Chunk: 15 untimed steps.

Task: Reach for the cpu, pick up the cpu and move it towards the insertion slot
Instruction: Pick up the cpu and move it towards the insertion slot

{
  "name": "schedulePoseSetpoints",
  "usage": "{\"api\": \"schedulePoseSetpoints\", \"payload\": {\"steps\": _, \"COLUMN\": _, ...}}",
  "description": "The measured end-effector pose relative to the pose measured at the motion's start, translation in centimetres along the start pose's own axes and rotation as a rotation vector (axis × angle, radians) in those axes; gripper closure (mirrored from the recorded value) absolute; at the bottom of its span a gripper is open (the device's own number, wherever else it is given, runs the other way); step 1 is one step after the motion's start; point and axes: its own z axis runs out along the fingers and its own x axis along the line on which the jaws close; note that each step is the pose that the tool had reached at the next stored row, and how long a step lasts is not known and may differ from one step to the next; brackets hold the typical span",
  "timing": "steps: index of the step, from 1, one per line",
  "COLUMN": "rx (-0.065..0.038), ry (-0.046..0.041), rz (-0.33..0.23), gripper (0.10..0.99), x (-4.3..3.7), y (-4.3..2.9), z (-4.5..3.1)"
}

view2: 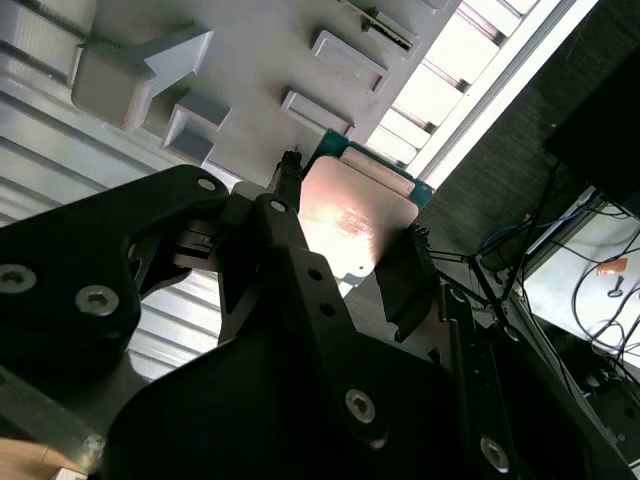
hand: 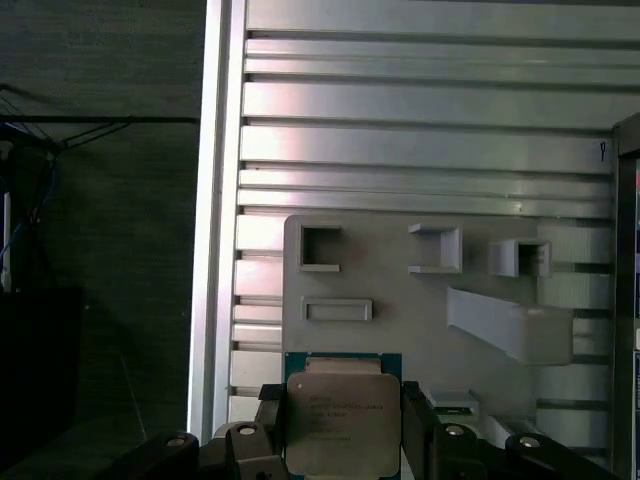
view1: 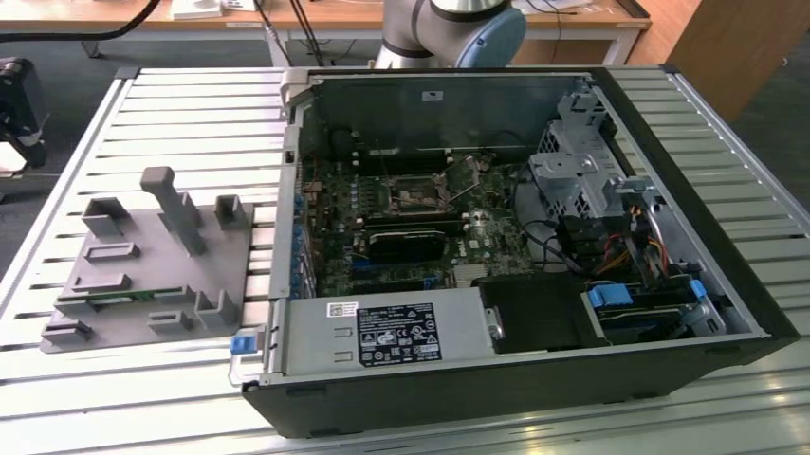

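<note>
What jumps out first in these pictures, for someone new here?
A shiny square cpu pinched in the black claw, above a grey holder plate, in both wrist views. In the exterior view, an open computer case sits on the slatted table, its insertion slot on the board inside.

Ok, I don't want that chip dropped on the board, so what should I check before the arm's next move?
1. Grip: ok, the gripper clamps the cpu on two opposite edges.
2. Clearance: ok, the cpu appears lifted off the grey fixture.
3. Squareness in the grip: ok, judging by the first wrist view.
4. Access: ok, the computer case has its side open.
5. Frame of the insertion slot: cannot tell whether it is open.
</note>
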Motion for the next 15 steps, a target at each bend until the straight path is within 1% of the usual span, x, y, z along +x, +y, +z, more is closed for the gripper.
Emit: {"api": "schedulePoseSetpoints", "payload": {"steps": 15, "rx": 0.0, "ry": 0.0001, "rz": 0.0, "gripper": 0.541, "x": 0.05, "y": 0.26, "z": -2.8}}
